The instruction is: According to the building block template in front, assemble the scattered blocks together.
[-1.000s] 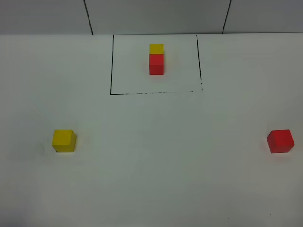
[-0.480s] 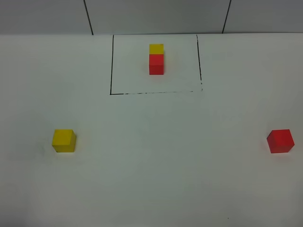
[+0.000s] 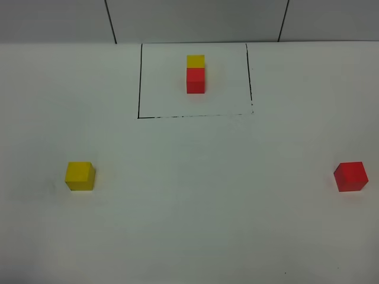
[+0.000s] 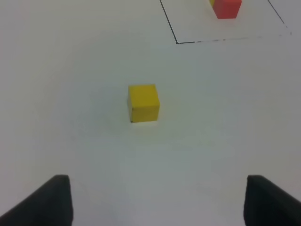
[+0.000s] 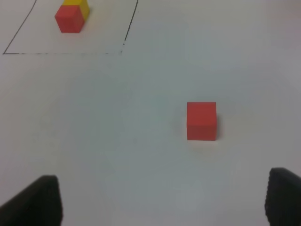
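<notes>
The building block template, a yellow cube joined to a red one, stands inside a thin black outline at the back middle of the white table. Of the scattered blocks, the yellow cube lies at the left and the red cube at the far right. Neither arm shows in the high view. In the left wrist view my left gripper stands open, short of the yellow cube. My right gripper is open too, with the red cube ahead of it and untouched.
The white table carries only the black outline and the cubes. A grey panelled wall rises behind the table's far edge. The template also shows at the edge of both wrist views.
</notes>
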### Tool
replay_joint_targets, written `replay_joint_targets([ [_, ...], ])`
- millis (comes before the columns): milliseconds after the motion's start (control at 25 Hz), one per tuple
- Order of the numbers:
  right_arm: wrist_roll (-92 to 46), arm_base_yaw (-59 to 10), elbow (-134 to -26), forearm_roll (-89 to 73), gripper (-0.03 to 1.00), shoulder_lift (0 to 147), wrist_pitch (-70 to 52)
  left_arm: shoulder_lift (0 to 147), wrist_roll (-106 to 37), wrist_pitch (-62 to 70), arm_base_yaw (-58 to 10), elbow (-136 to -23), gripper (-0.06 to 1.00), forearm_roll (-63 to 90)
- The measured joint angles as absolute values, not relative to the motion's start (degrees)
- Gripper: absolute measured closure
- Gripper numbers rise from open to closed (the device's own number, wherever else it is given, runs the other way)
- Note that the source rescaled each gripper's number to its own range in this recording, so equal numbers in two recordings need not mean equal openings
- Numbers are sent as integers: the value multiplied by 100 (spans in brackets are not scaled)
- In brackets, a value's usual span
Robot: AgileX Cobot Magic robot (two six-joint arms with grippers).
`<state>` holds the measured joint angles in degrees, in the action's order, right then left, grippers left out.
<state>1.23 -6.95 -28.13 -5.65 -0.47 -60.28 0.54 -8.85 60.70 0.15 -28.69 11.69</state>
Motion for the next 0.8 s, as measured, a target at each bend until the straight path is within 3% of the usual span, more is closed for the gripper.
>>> replay_joint_targets([
  [360,123,-695,-2813,-565,18,-47,-6028,860,-885,5999,15,-2924,-3,1150],
  [800,143,-695,-2813,-565,19,-47,-6028,3584,-268,5423,15,-3549,-6,782],
])
